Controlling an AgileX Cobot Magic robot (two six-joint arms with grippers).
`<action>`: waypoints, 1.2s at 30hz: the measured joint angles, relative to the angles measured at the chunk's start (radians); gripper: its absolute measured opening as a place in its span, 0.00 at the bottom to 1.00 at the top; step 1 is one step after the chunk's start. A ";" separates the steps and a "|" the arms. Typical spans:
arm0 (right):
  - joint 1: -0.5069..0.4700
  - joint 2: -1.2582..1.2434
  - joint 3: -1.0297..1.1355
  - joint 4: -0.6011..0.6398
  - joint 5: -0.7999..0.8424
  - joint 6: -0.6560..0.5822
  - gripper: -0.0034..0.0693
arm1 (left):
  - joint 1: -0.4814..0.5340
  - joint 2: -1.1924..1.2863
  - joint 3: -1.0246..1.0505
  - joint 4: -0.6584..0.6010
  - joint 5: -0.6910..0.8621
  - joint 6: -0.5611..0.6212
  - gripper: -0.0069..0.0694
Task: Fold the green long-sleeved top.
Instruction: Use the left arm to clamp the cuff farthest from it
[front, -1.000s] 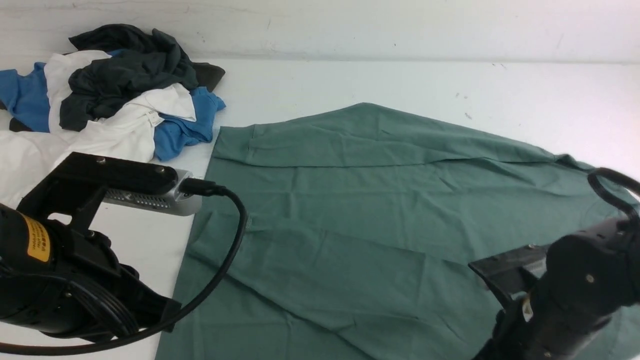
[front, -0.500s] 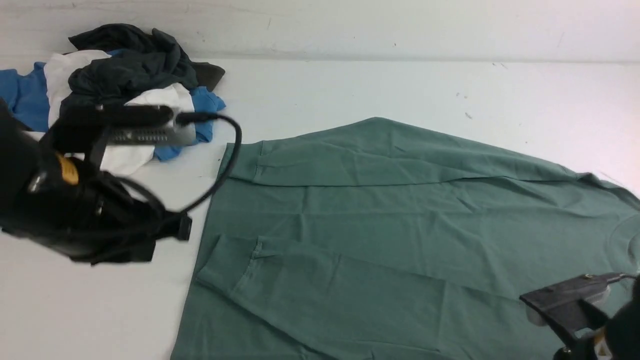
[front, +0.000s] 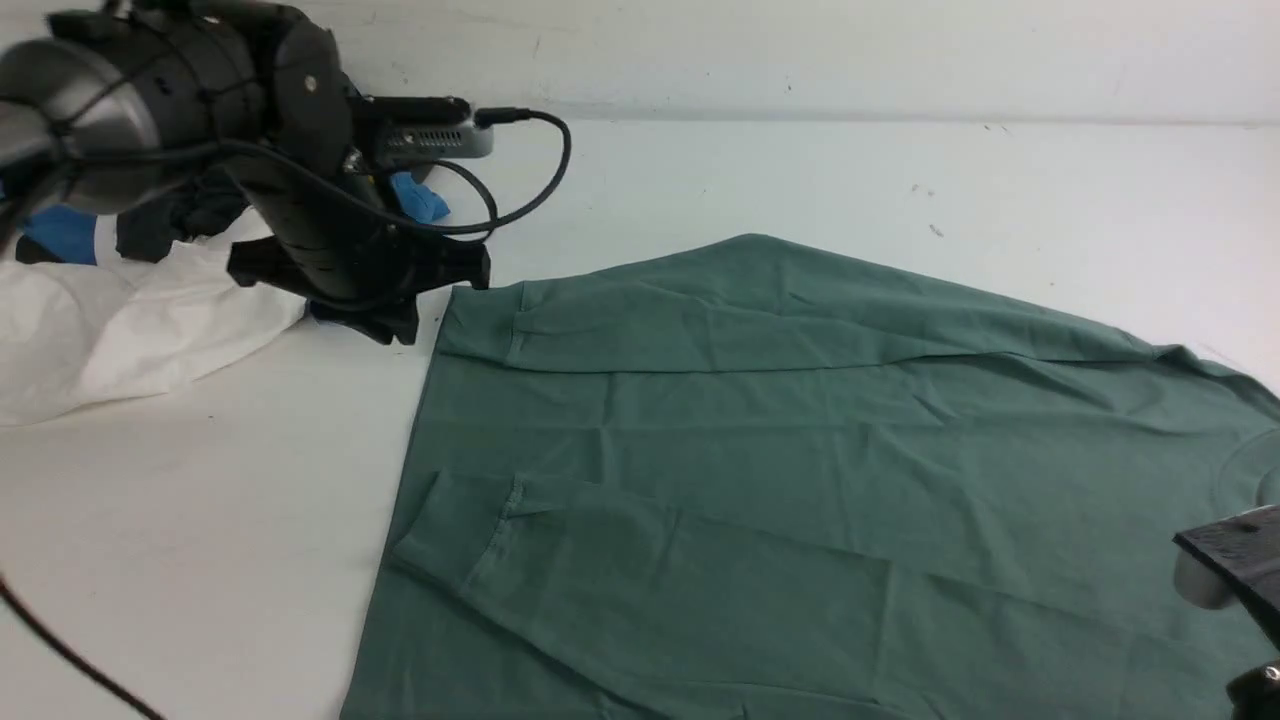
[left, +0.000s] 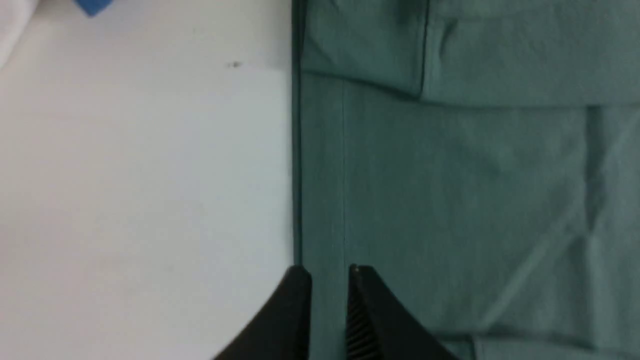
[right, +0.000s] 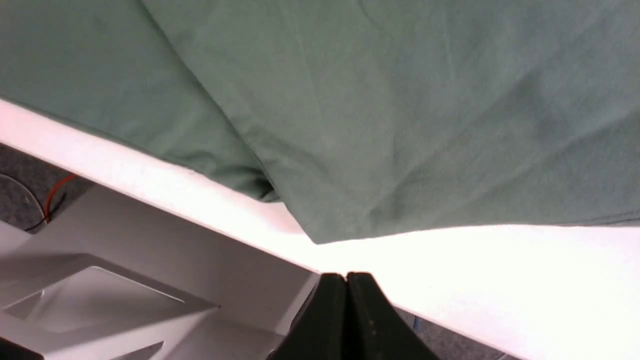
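The green long-sleeved top (front: 760, 480) lies flat across the table with both sleeves folded over its body, and one cuff (front: 470, 540) sits near the front left. My left gripper (front: 392, 325) hangs at the top's far left corner. In the left wrist view, the left gripper (left: 327, 272) has its jaws a narrow gap apart above the hem (left: 320, 175), with nothing between them. My right gripper (right: 346, 275) is shut and empty above the table's front edge, just off the green top (right: 375, 100). The right arm's camera mount (front: 1235, 560) shows in the front view.
A heap of other clothes sits at the far left: a white garment (front: 120, 320), a blue one (front: 418, 197) and a dark one (front: 170, 215), partly hidden by the left arm. The left arm's cable (front: 530, 190) loops above the top's far edge. The table's edge (right: 150, 175) runs beside the right gripper.
The left arm has come down and swung from the front left to the top's far left corner, and its jaws have parted slightly. The right arm has drawn back toward the lower right. The top has settled flat.
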 joint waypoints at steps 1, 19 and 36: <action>0.000 0.000 0.000 0.002 0.000 0.004 0.04 | 0.000 0.038 -0.037 0.002 -0.011 0.000 0.31; 0.000 0.000 0.000 0.040 0.004 0.049 0.04 | 0.000 0.348 -0.265 0.044 -0.112 0.000 0.61; 0.000 0.000 0.000 0.082 -0.024 0.053 0.04 | 0.000 0.354 -0.279 0.054 -0.125 0.029 0.22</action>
